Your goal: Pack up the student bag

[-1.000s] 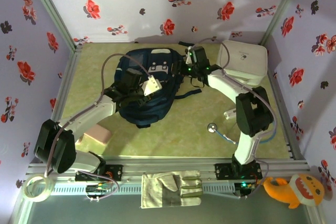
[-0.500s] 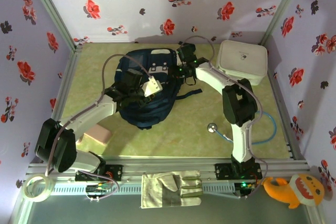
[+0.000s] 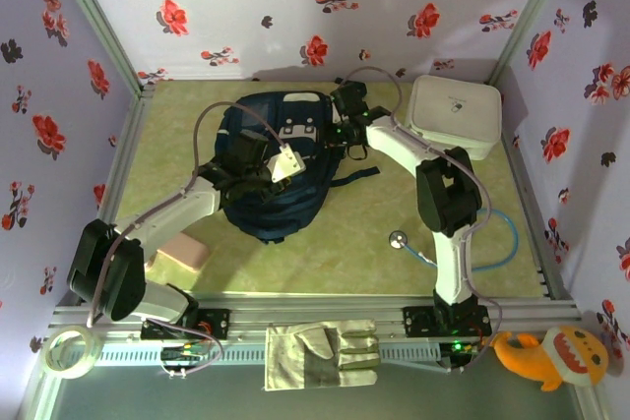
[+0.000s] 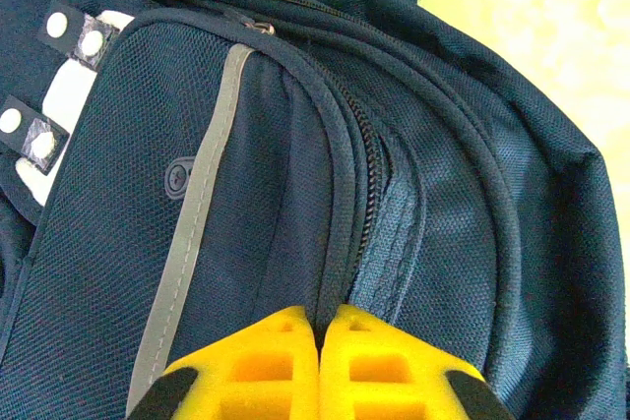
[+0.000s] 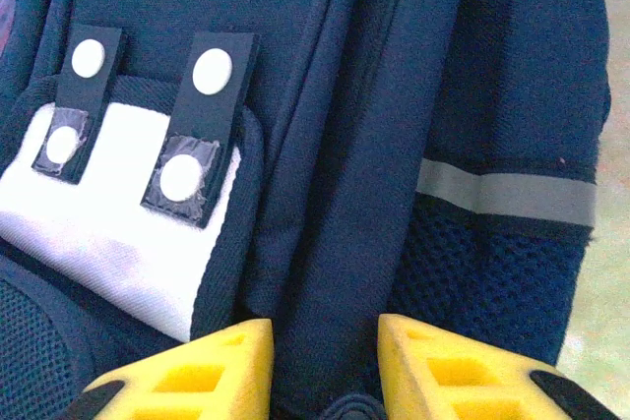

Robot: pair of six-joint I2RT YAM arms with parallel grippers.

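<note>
Student bag (image 3: 285,209) — left pincer (image 4: 320,320) closed at zip (image 4: 366,174), right pincer (image 5: 325,331) agape.

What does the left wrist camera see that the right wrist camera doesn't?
Left wrist: the bag's zipper, and the left gripper shut, seemingly pinching a seam beside it. Right wrist: a mesh pocket under a grey band, and the right gripper open over a fold. Both: the navy bag, its white patch with snap straps, yellow fingers, and a bit of green table.
</note>
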